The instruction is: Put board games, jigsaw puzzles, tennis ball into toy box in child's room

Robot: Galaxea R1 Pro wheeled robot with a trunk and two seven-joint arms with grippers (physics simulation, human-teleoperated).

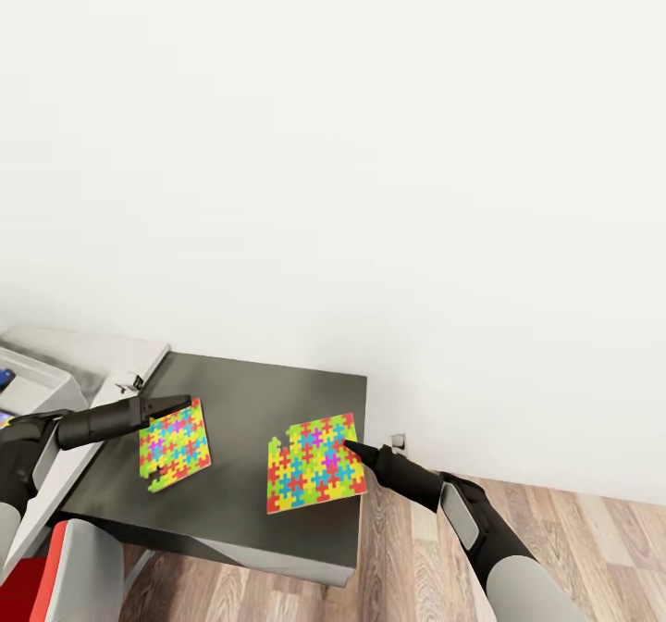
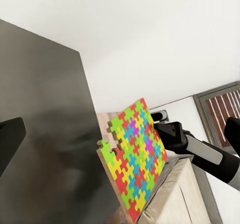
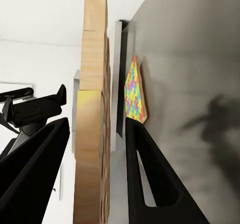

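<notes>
The table (image 1: 250,391) is cut off at its left. Two jigsaw puzzles are counted at its dark end: one (image 1: 174,444) near the left edge, one (image 1: 314,464) tilted at the right edge, held up in the right gripper (image 1: 350,442). The left gripper's (image 1: 185,402) state cannot be told.

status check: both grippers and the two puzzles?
Right gripper closed, fingers holding right jigsaw puzzle edge. Left gripper over left jigsaw puzzle, jaw state unclear. Only left puzzle on dark table section; nothing blocking.

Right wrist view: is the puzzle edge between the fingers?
Yes, the near jigsaw puzzle's wooden edge stands between the right gripper's two black fingers.
</notes>
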